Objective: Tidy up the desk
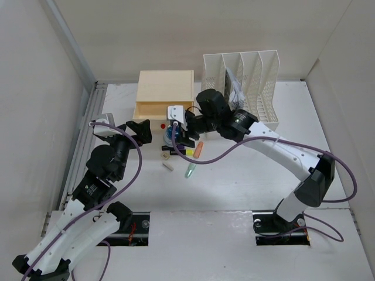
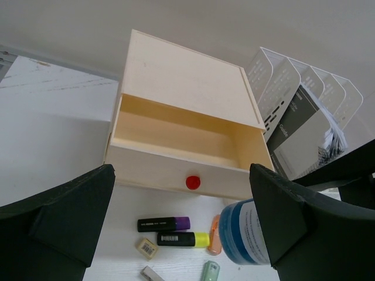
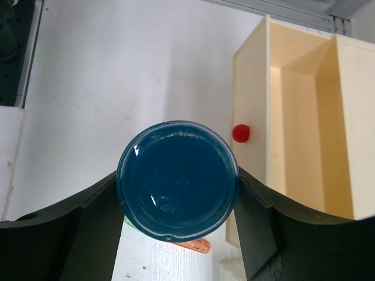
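Note:
The white desk [image 1: 234, 199] carries a cream drawer box [image 1: 165, 88] with its drawer [image 2: 176, 140] pulled open and a red knob [image 2: 193, 182] on the front. My right gripper [image 1: 176, 133] is shut on a blue round jar [image 3: 177, 178], held tipped on its side just in front of the drawer; the jar also shows in the left wrist view [image 2: 249, 231]. My left gripper [image 1: 139, 129] is open and empty, left of the jar, facing the drawer. The jar is clear of the desk.
In front of the drawer lie a purple highlighter [image 2: 164, 223], a yellow one [image 2: 179, 239], an orange one [image 1: 198, 150], a green one [image 1: 190, 170] and a small eraser [image 2: 147, 247]. A white slotted file rack [image 1: 246, 82] with papers stands right of the box.

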`<state>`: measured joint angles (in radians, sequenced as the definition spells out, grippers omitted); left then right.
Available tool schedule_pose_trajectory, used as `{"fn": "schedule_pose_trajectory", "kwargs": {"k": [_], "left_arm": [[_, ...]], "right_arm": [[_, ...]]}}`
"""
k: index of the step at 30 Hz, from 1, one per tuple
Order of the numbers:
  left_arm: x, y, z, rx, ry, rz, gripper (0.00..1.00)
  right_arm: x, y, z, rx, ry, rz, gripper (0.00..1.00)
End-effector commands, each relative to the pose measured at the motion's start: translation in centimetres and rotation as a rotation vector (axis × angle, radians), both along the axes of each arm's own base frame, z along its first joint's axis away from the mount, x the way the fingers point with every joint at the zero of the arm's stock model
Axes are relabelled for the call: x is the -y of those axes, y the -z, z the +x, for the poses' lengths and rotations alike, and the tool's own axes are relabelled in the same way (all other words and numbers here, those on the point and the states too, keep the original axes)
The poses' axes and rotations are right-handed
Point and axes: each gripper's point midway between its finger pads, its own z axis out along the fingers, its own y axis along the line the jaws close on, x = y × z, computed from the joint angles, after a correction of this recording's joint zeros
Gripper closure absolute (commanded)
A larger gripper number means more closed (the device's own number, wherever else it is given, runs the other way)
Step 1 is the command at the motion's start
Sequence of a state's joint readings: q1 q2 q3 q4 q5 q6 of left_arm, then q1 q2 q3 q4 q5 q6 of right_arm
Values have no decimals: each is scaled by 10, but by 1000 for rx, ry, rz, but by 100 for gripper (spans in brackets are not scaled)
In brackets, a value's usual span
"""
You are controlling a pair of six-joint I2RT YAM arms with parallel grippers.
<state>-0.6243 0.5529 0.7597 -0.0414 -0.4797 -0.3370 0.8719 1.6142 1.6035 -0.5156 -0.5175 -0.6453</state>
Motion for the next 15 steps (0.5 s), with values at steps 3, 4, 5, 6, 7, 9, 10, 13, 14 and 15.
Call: {"fn": "schedule_pose_trajectory", "kwargs": {"k": [3, 4, 5, 6, 7, 9, 10, 13, 14, 15], "left_arm": [[-2, -9, 1, 38, -9, -11, 2], [-2, -9, 1, 38, -9, -11, 2], [-2, -9, 1, 38, -9, -11, 2], [-2, -9, 1, 38, -9, -11, 2], [-2, -9, 1, 38, -9, -11, 2], [-1, -7, 3, 30, -9, -6, 2], [-1, -7, 3, 30, -9, -6, 2], [-1, -7, 3, 30, -9, -6, 2], [-1, -7, 3, 30, -9, -6, 2], [-1, -7, 3, 30, -9, -6, 2]], "right_arm": [[0, -87, 23, 163, 150, 216, 100], [0, -87, 27, 151, 182, 227, 100], [2, -92, 35, 163, 231, 244, 100], [3, -92, 37, 157, 248, 244, 100], [3, -97, 40, 164, 266, 262, 100], [6, -100, 50, 159, 334, 275, 100], [5, -102, 57, 165, 367, 291, 100], [11, -105, 78, 174, 494, 306, 100], [12, -103, 84, 173, 523, 306, 100], [10, -105, 90, 170, 550, 312, 100]]}}
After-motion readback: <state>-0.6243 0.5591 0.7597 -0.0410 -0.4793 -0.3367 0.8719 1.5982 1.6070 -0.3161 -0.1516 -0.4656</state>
